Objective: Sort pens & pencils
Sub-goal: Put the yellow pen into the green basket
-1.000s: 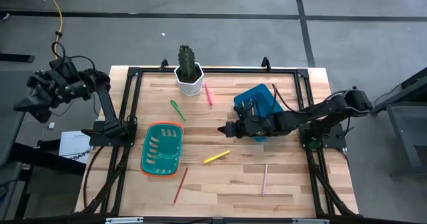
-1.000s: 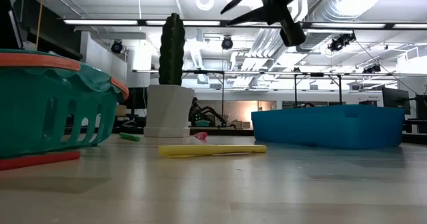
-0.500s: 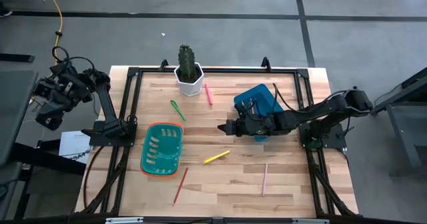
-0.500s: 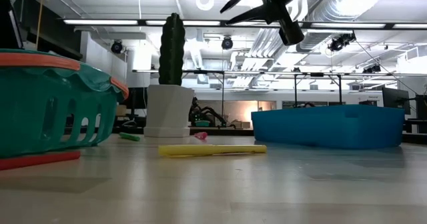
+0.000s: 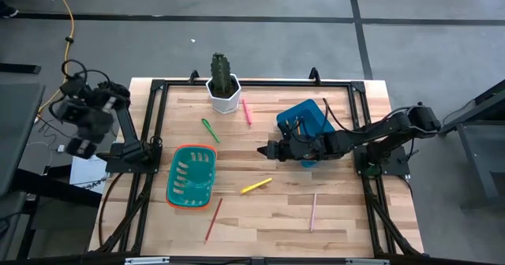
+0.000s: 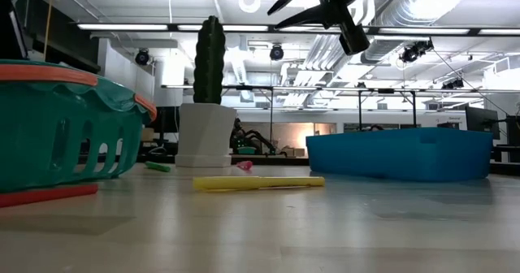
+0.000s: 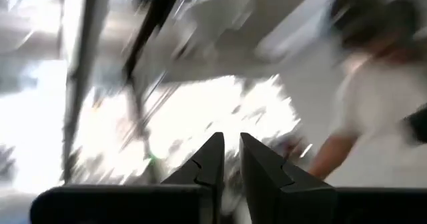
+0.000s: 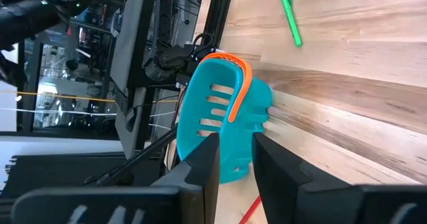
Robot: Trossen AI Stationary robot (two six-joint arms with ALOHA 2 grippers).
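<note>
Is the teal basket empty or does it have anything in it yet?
Empty: the high view shows only the bare slotted floor of the teal basket.

Wooden table (image 5: pixel 339 210) with black frame rail round its edge. Cactus (image 5: pixel 220 69) upright in white pot (image 5: pixel 224 98) at far edge, pot looming tall in low view. Teal basket (image 5: pixel 191 176) with orange rim on table's left half. Blue bin (image 5: pixel 309 120) on right half, well apart from basket. Paper sheet (image 5: pixel 85 170) on floor left of table.
</note>
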